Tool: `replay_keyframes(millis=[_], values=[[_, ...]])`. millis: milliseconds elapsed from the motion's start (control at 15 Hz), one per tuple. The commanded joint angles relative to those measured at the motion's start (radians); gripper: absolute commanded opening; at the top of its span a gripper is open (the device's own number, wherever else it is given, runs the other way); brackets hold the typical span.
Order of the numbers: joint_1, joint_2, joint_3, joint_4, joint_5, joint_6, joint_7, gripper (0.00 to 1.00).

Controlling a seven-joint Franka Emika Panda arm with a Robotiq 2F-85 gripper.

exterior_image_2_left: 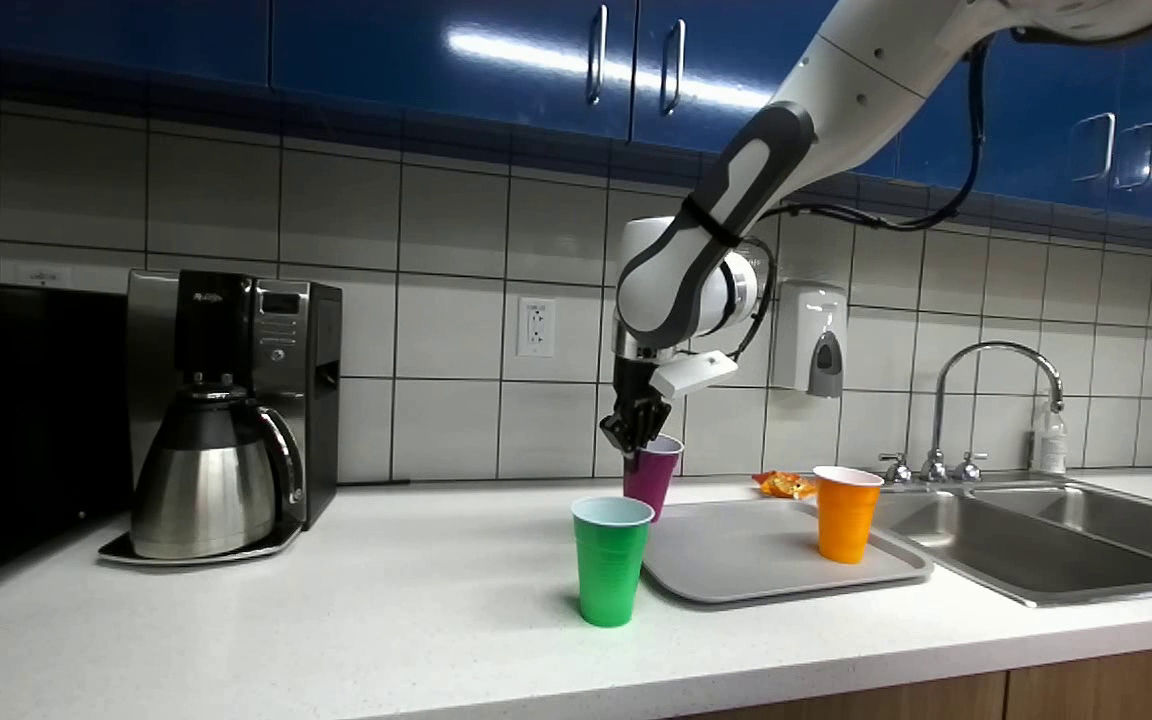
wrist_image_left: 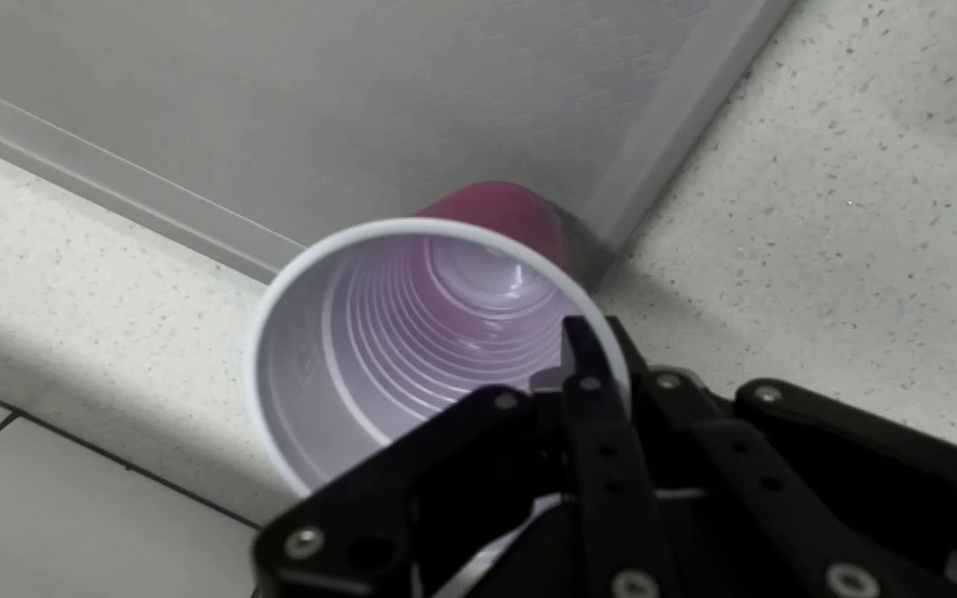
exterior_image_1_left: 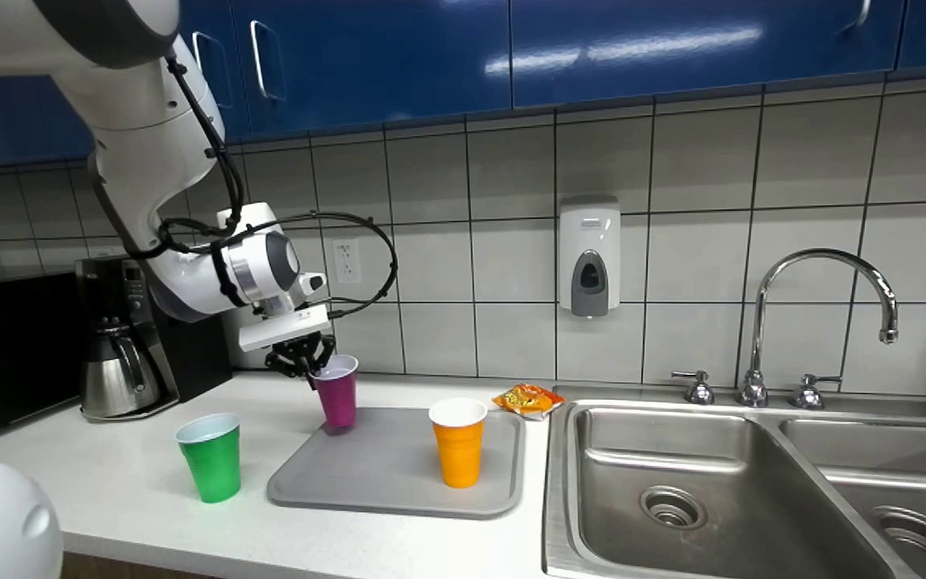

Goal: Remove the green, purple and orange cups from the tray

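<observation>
The purple cup (wrist_image_left: 505, 208) leans slightly over the far corner of the grey tray (wrist_image_left: 345, 100). My gripper (wrist_image_left: 599, 332) is shut on the cup's wall at the rim, one finger inside the cup and the other outside. Whether the cup's base touches the tray is hard to tell. The orange cup (exterior_image_1_left: 460, 450) is upright on the tray (exterior_image_1_left: 366, 474), toward the sink end. On the counter beside the tray, off it, stands the green cup (exterior_image_2_left: 609, 570), upright. Both exterior views show all three cups.
An orange snack packet (exterior_image_1_left: 527, 400) lies behind the tray near the sink (exterior_image_1_left: 664, 466). A coffee maker with a steel pot (exterior_image_2_left: 204, 480) stands at the other end of the counter (exterior_image_2_left: 386, 600). The tiled wall (exterior_image_1_left: 435, 338) rises close behind the gripper.
</observation>
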Motion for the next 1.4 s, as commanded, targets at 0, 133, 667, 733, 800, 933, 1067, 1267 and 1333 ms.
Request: replay_keyframes(millis=[0,133,667,733,800,933,1067,1267,1333], values=[[0.014,-0.041,0.007,-0.013,-0.038,-0.005,0.046,0.01],[0.023,-0.046,0.013,-0.012,-0.038,-0.005,0.051,0.01],[0.068,-0.030,0.043,0.013,-0.037,-0.013,0.082,0.01],[0.071,-0.028,0.046,0.014,-0.037,-0.009,0.084,0.01],[0.077,-0.025,0.049,0.016,-0.038,-0.008,0.086,0.01],[0.087,-0.019,0.052,0.020,-0.038,-0.010,0.088,0.01],[0.093,-0.012,0.057,0.022,-0.036,-0.010,0.085,0.01],[0.098,-0.002,0.062,0.025,-0.033,-0.009,0.082,0.01],[0.097,0.002,0.062,0.022,-0.032,-0.005,0.078,0.01]])
